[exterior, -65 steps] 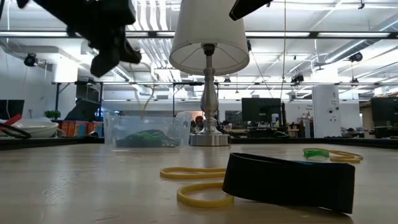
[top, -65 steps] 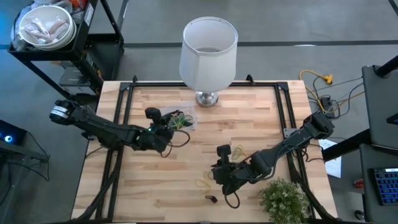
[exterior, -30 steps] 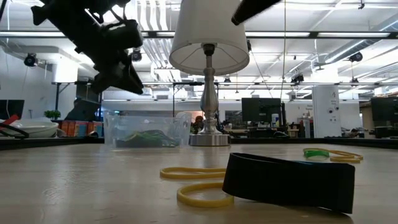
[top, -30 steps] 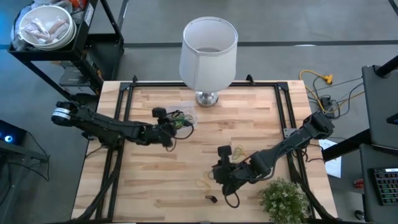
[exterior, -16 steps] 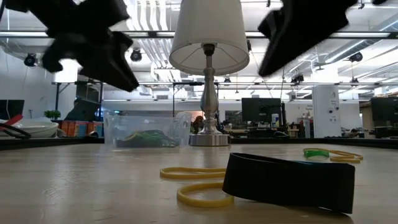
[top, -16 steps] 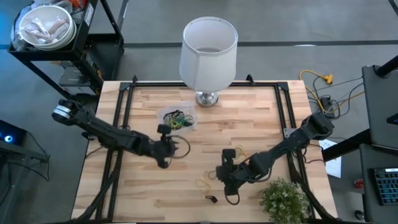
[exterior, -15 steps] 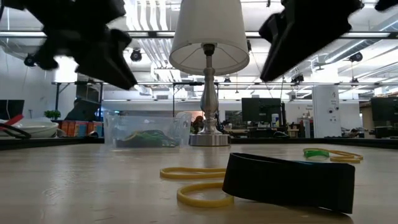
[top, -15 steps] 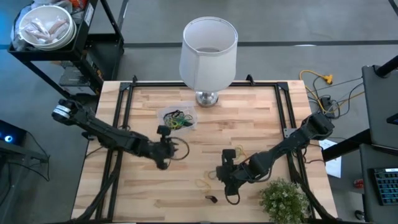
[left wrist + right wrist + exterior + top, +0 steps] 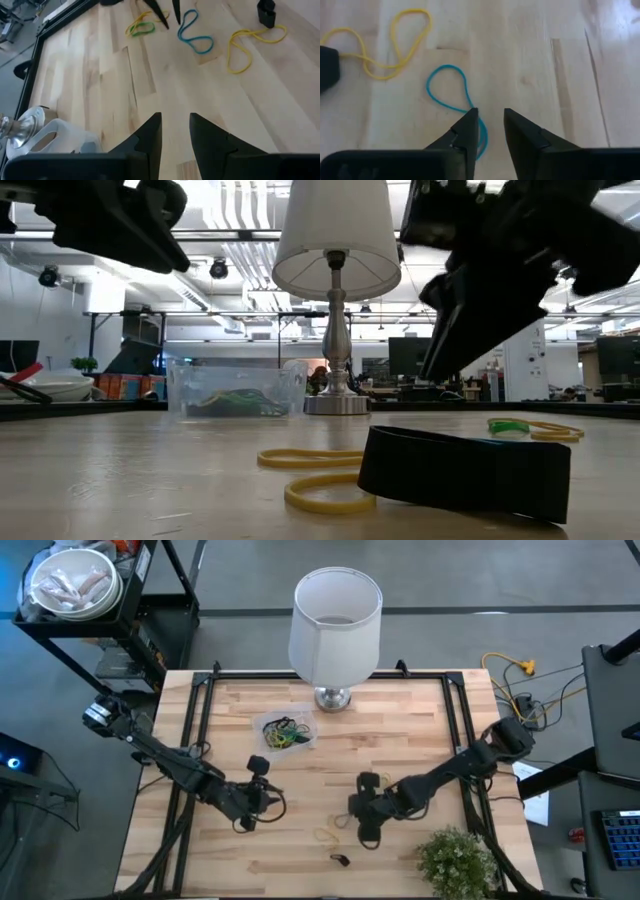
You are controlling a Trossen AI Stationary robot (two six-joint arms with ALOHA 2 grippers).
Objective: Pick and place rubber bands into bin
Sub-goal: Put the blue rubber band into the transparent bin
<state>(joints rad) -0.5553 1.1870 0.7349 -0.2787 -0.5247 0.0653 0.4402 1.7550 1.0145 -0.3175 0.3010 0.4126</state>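
Observation:
Several rubber bands lie flat on the wooden table: a blue loop [image 9: 451, 92], a yellow loop [image 9: 395, 42], a wide black band [image 9: 465, 470] and a green-yellow one [image 9: 140, 27]. More bands lie in the transparent bin [image 9: 283, 730], which stands near the lamp. My right gripper [image 9: 490, 112] is open and hovers over the blue loop, with one fingertip above its strand. My left gripper [image 9: 175, 120] is open too, over bare wood left of the bands [image 9: 270, 806], pointing toward them and my right gripper [image 9: 350, 815].
A white-shaded lamp [image 9: 335, 625] stands at the far edge behind the bin. A small green plant [image 9: 455, 860] sits at the near right corner. A white bowl [image 9: 45, 387] shows off the table's left. Bare wood lies between the two grippers.
My left gripper has swung away from the bin toward the near edge and now hovers over the table's middle-left. My right gripper has come down over the blue loop. A band has gone from my left gripper into the bin.

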